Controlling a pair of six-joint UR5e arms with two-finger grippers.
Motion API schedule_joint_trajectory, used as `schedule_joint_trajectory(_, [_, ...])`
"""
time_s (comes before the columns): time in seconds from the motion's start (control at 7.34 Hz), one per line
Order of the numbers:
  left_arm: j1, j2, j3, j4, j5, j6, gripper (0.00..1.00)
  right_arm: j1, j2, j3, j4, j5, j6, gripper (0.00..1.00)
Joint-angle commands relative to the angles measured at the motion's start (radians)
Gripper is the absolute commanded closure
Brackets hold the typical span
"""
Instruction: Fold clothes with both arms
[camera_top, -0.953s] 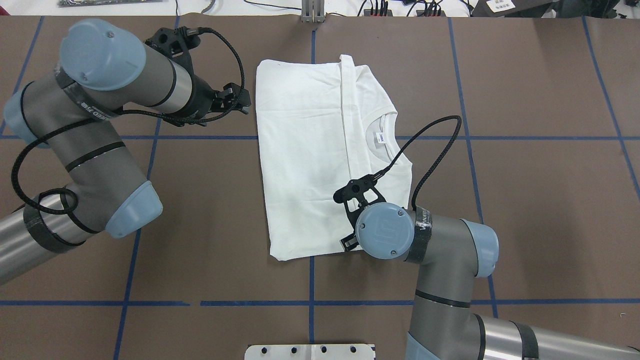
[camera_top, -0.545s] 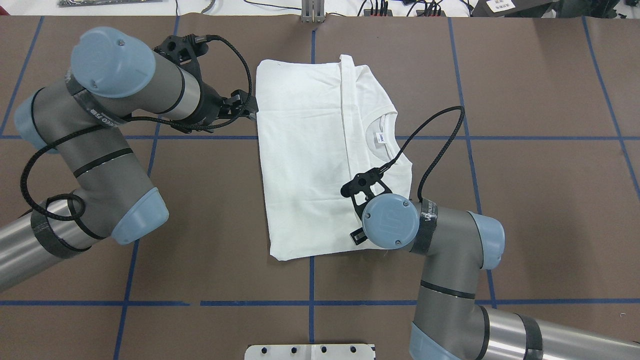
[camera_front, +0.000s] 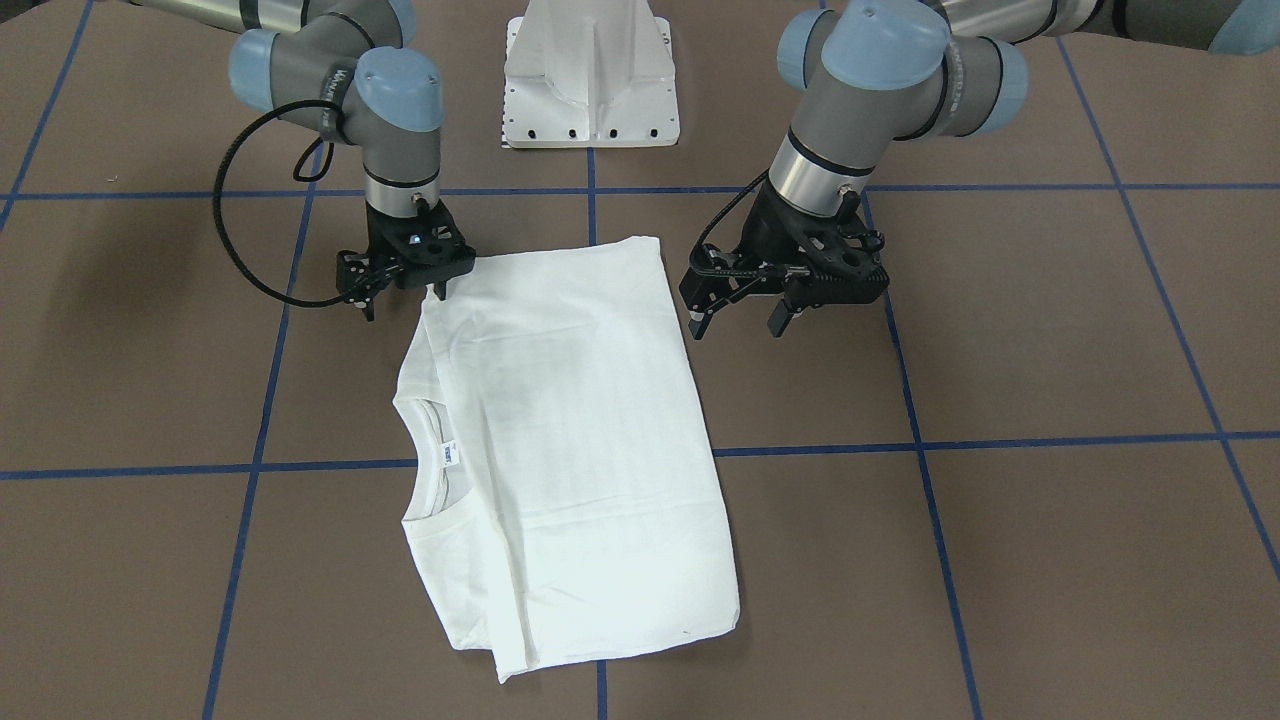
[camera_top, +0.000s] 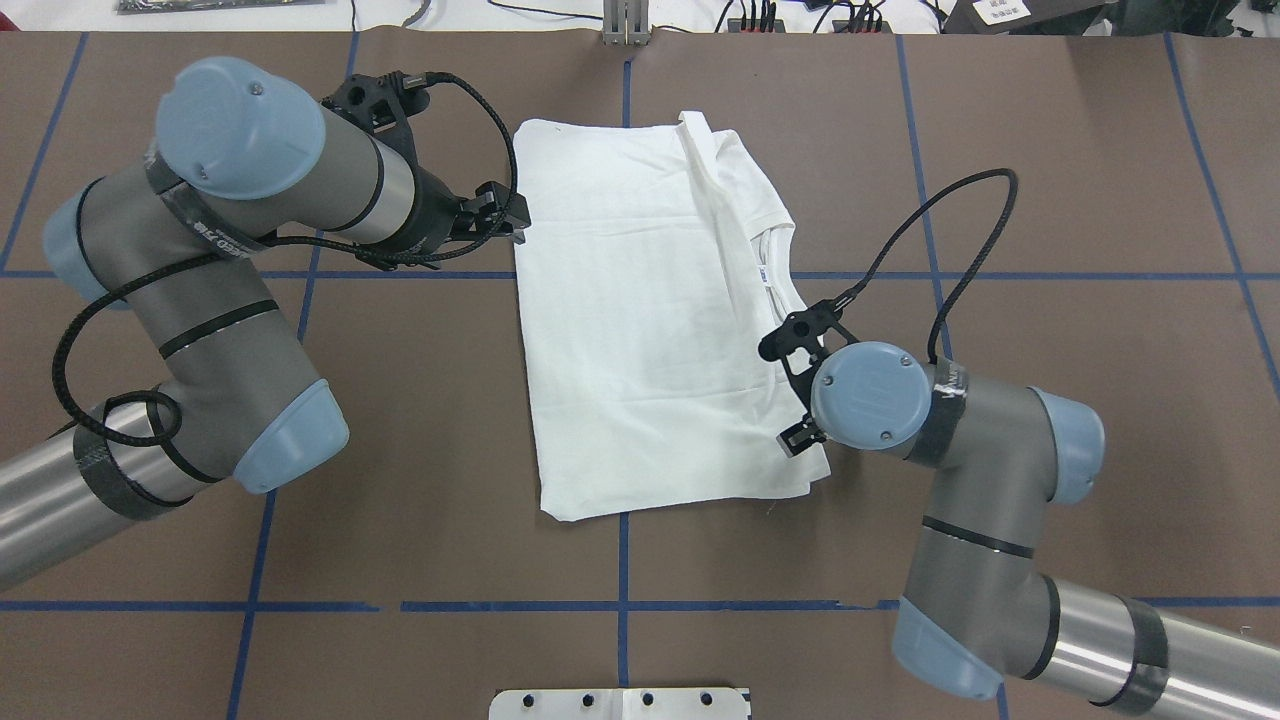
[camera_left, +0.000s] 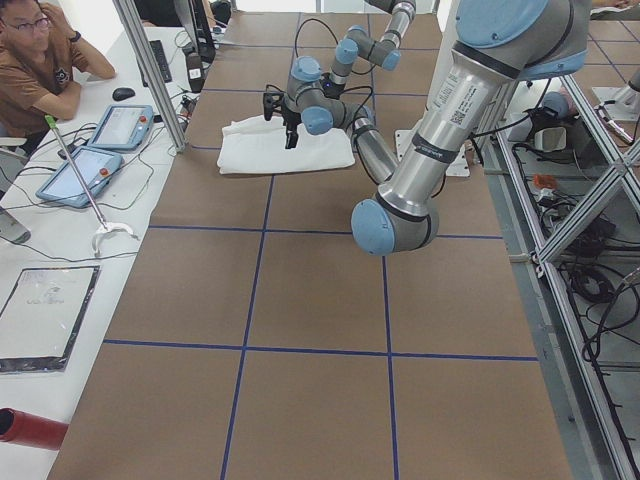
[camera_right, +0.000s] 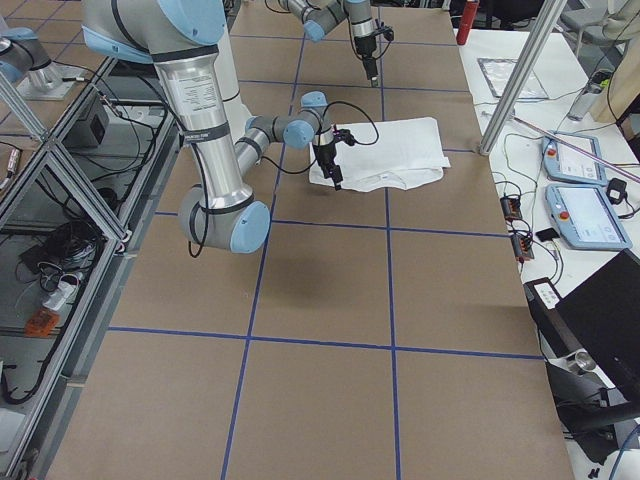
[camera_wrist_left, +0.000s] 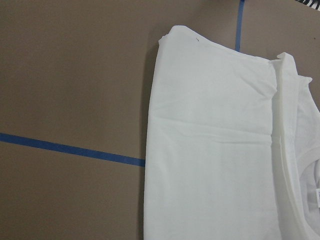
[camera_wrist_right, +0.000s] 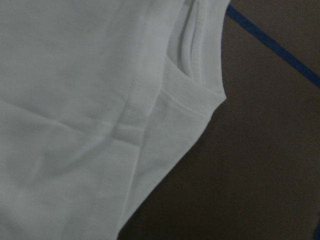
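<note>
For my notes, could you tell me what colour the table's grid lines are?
The grid lines are blue, clearest in the overhead view.

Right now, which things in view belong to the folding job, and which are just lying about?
Job in hand:
white T-shirt
left gripper, jaws open, beside the shirt's edge
right gripper, jaws open, at the shirt's corner

Lying about:
white pedestal base
tablets on the side table
red cylinder

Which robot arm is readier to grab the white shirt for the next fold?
Probably the right. The right gripper sits low, jaws open, at a corner of the shirt; the left gripper, also open, hovers beside the opposite edge, seemingly higher.
</note>
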Motion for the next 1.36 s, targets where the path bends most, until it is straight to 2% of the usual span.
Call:
schedule_joint_trajectory(0.0, [0.007,-0.01,-0.001,0.001,0.001,-0.01,0.0,0.071,-0.076,0.046,0.01,0.053,-0.071,0.0])
schedule_joint_trajectory(0.27, [0.007,-0.013,0.003,0.001,0.001,-0.013,0.0,0.1,0.006,0.038,0.01,0.092,-0.059,0.0])
schedule_joint_trajectory(0.41, [0.044,-0.012,0.009,0.006,-0.001,-0.019,0.0,0.113,0.025,0.043,0.022,0.138,-0.055,0.0])
schedule_joint_trajectory(0.68, [0.162,0.001,-0.006,0.003,0.011,-0.198,0.0,0.143,0.016,0.051,0.129,0.268,-0.008,0.0])
schedule_joint_trajectory(0.82, [0.241,0.001,-0.006,0.004,0.074,-0.304,0.0,0.148,0.005,0.078,0.145,0.304,0.035,0.0])
schedule_joint_trajectory(0.95, [0.317,0.016,-0.003,0.006,0.135,-0.416,0.0,0.15,0.003,0.09,0.145,0.327,0.069,0.0])
schedule_joint_trajectory(1.23, [0.385,0.045,0.014,0.009,0.142,-0.551,0.0,0.15,0.003,0.092,0.145,0.333,0.104,0.0])
